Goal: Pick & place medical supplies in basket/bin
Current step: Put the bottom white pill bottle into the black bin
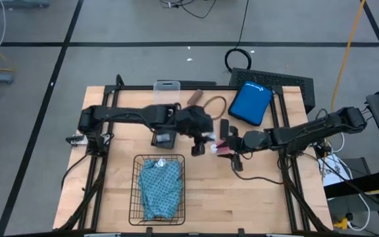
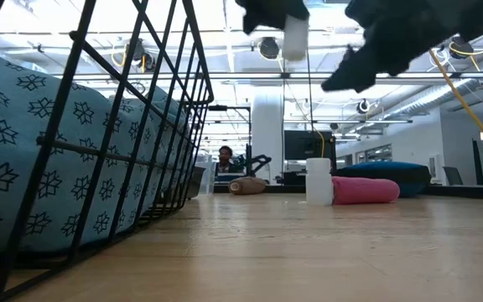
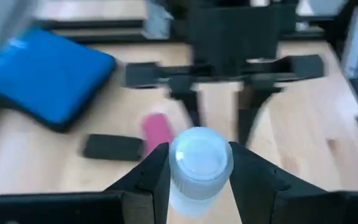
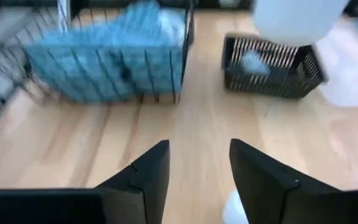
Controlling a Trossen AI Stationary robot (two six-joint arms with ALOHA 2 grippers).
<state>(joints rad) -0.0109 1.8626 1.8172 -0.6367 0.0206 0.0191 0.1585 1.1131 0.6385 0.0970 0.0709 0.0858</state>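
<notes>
Overhead, the left gripper holds a small white-capped vial in the air, just beyond the far right corner of the wire-mesh basket.

Its two fingers are closed snugly on the vial's sides just under the cap, which is a sound place to hold it. The vial looks light, rigid and smooth, so it could slip or roll if gripped loosely. Inside the basket lies the folded teal patterned cloth, soft and bulky, filling most of it. To the right of the basket, on the table, a second vial stands upright touching the pink roll. The right gripper moves above these, well over the wood, its fingers parted and empty.
</notes>
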